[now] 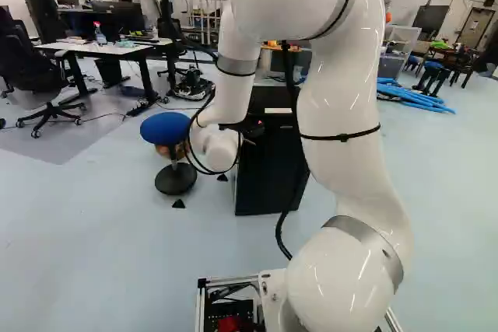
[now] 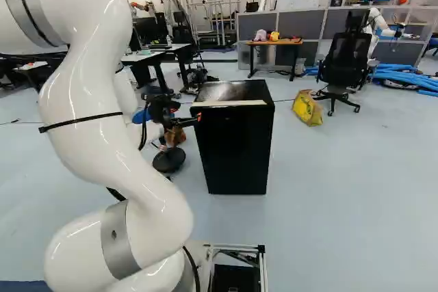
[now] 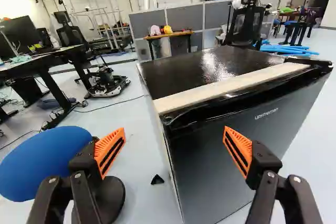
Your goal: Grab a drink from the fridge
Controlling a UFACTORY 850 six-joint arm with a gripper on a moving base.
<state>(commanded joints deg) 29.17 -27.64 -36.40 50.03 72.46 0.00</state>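
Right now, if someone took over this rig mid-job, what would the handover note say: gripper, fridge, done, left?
Gripper: jaws wide open, holding nothing, facing the fridge with its front side edge seen between them.
Fridge: upright on the floor ahead of the base; its door looks closed. No drink in sight.
Nearby: blue-topped stool beside the fridge; mind it.
Done: gripper brought up to the door side, as far as the views show.
Left: open the door, find and grip a drink, take it out.
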